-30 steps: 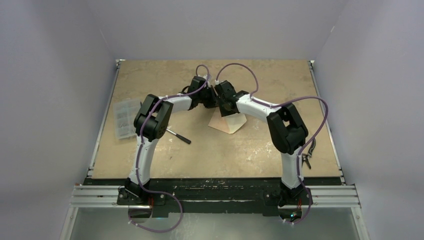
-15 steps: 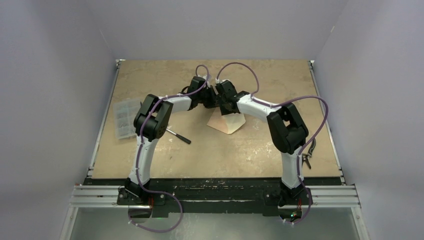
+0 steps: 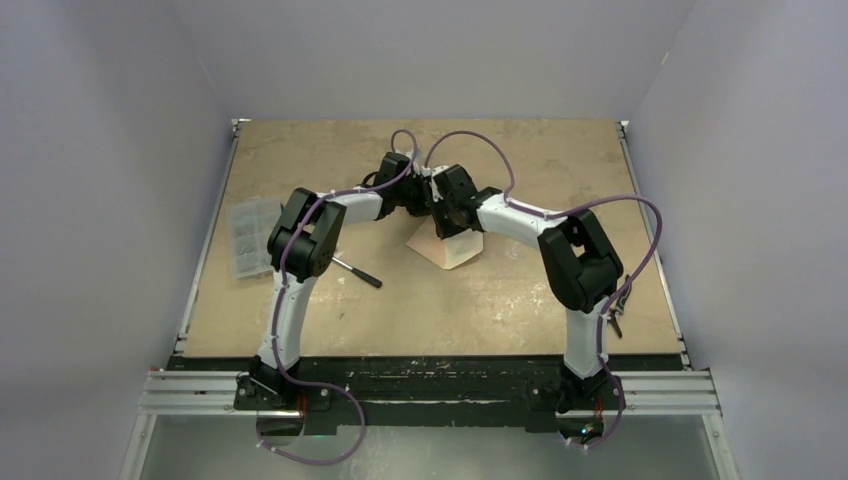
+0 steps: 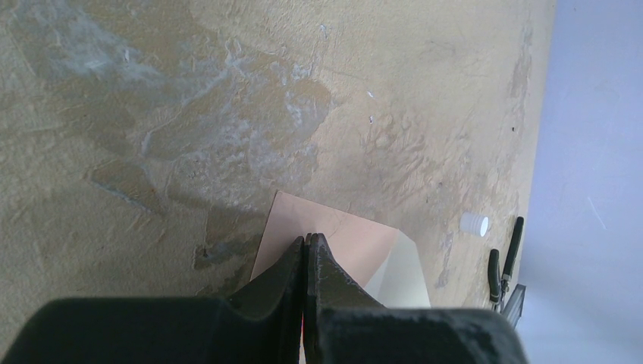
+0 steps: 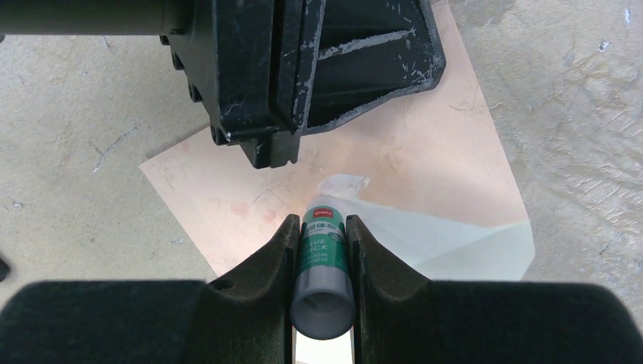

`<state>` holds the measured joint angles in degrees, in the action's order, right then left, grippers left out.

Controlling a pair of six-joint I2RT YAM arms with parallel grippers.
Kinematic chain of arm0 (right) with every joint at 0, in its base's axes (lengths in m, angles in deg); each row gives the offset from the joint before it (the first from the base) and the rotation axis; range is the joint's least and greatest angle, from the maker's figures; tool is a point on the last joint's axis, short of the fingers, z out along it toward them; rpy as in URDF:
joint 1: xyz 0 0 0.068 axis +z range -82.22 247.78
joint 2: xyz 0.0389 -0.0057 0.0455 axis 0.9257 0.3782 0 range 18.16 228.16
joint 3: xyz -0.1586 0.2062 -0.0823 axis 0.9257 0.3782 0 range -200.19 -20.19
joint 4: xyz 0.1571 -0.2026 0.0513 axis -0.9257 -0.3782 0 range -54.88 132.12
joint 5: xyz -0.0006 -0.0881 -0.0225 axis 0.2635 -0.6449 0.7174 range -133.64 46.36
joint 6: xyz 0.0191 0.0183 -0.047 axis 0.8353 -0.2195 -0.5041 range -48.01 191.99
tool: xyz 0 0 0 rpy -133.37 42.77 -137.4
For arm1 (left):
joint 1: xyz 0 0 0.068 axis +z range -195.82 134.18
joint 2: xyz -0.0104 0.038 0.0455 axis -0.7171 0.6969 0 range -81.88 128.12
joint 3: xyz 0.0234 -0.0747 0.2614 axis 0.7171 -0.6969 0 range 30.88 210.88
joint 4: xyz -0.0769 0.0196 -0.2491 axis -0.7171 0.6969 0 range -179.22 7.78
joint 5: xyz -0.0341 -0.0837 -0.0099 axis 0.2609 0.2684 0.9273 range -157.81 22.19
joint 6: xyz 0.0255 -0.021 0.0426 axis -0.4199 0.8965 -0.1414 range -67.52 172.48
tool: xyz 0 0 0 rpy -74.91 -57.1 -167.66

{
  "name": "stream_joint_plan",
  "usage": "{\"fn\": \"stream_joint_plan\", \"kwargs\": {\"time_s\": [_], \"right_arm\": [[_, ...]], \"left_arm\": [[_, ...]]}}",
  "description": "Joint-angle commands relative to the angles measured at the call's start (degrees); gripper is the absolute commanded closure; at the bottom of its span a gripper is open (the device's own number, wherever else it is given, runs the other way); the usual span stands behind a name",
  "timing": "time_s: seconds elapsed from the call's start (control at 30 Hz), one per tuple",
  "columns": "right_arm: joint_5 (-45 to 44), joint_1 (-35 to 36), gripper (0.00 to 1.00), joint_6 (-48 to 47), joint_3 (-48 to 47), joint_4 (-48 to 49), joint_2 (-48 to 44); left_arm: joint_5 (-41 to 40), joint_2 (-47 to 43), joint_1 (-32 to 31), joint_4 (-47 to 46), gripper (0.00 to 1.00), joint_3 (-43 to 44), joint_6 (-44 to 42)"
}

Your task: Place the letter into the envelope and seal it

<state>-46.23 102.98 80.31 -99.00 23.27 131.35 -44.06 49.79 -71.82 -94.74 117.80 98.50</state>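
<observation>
One envelope (image 3: 447, 250) lies mid-table, just beyond the centre, salmon-pink and flat. Its pointed flap (image 5: 455, 244) is folded open, showing the pale cream inner face. There's a small whitish patch (image 5: 343, 183) on the pink paper, right by the root of the flap.

Over it, the right gripper (image 5: 320, 221) is clamped on a glue stick (image 5: 323, 262), a green-labelled tube held between narrow jaws. The tube's far end points down at the envelope next to that patch.

The left gripper (image 4: 305, 240) is pinched fully closed with nothing between its fingers. Its tips are down over the salmon face near the envelope's other edge, and whether they press on the paper is hard to tell.

Further out on the table (image 3: 330, 150), a white cap (image 4: 475, 223) and black-handled pliers (image 4: 504, 265) sit near the right edge. A black-handled screwdriver (image 3: 357, 271) and a clear plastic box (image 3: 248, 237) lie off to the left.
</observation>
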Motion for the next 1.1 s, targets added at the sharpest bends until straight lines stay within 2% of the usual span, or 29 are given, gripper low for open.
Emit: {"fn": "stream_joint_plan", "kwargs": {"time_s": [0.0,0.13,0.3,0.37,0.53,0.7,0.77,0.93,0.97,1.07], "right_arm": [[-2.84,0.92,1.00,1.98,0.97,0.82,-0.31],[-11.79,-0.16,1.00,10.70,-1.13,-4.14,2.38],[-11.89,-3.02,1.00,13.08,0.89,-1.54,-1.90],[-8.91,-3.22,1.00,11.98,1.39,1.56,-4.35],[9.43,-4.26,1.00,10.25,3.96,11.81,-11.63],[22.25,-9.28,1.00,12.88,6.28,15.19,-16.89],[24.78,-11.81,1.00,13.17,7.64,14.76,-18.44],[21.59,-15.35,1.00,13.00,11.82,10.01,-21.94],[21.35,-16.43,1.00,13.97,13.15,9.55,-22.69],[22.72,-20.65,1.00,17.25,18.25,9.95,-25.53]], "left_arm": [[-6.23,6.57,0.42,12.20,1.00,-2.72,-2.26],[-5.41,6.49,0.42,11.86,1.00,-2.81,-1.89],[-4.97,6.40,0.42,11.76,1.00,-3.11,-2.24],[-4.90,6.31,0.53,11.76,1.00,-2.87,-2.48],[-3.98,6.33,0.60,11.93,1.00,-0.88,-3.44],[-1.80,5.68,0.76,11.63,1.00,1.30,-3.83],[-1.46,5.05,0.93,11.42,1.00,1.81,-3.75],[1.26,3.10,1.45,10.60,1.00,2.73,-3.38],[2.60,2.46,1.55,9.70,0.97,2.67,-3.13],[8.31,0.20,1.57,6.99,0.77,2.47,-2.74]]}}
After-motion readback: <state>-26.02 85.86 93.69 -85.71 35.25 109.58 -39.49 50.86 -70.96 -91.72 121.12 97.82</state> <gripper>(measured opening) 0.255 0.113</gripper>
